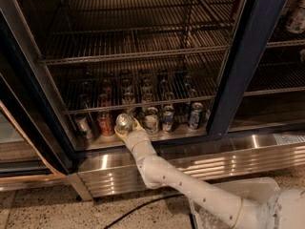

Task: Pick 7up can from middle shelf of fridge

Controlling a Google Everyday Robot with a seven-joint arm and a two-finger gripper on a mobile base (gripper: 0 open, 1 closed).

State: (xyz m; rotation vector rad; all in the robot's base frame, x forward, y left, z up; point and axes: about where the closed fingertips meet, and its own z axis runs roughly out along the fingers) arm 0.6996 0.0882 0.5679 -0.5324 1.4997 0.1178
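Note:
The fridge (244, 70) stands with its left door open. A row of cans sits on the pale metal bottom shelf (193, 131). My gripper (125, 126) reaches in from the lower right on a white arm and is shut on the 7up can (123, 121). That can is tilted, with its silver top facing the camera and its printed side hidden. It sits between a red can (105, 123) on its left and a pale can (151, 123) on its right.
Two blue-and-white cans (167, 119) (196, 116) stand further right, and a silver can (84, 124) further left. Dark wire racks (138, 51) run above. The navy door post (238, 99) and ribbed steel base panel (228, 159) border the opening. A black cable (138, 209) lies on the floor.

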